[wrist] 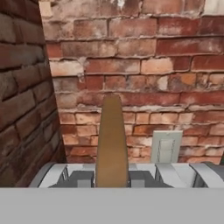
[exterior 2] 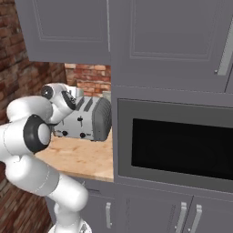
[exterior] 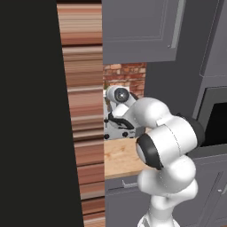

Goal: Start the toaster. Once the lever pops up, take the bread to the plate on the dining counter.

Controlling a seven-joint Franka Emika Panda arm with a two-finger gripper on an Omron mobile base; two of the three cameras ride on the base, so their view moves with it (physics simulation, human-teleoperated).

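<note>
Gripper: closed on the bread [wrist: 112, 142], slice edge-on and upright between the jaws.
Toaster [exterior 2: 86, 119]: on the wooden counter [exterior 2: 82, 157] in the brick nook, directly under the slice.
Brick wall [wrist: 144, 65]: close behind and beside.
Risk: lifting crooked could snag the crust on the slot or knock the walls.

Brown bread [wrist: 112, 140] upright, edge-on, above silver toaster [exterior 2: 88, 119] slot.

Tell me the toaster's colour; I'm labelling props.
Silver-grey toaster with small black knobs, clearest in the right base view.
</note>
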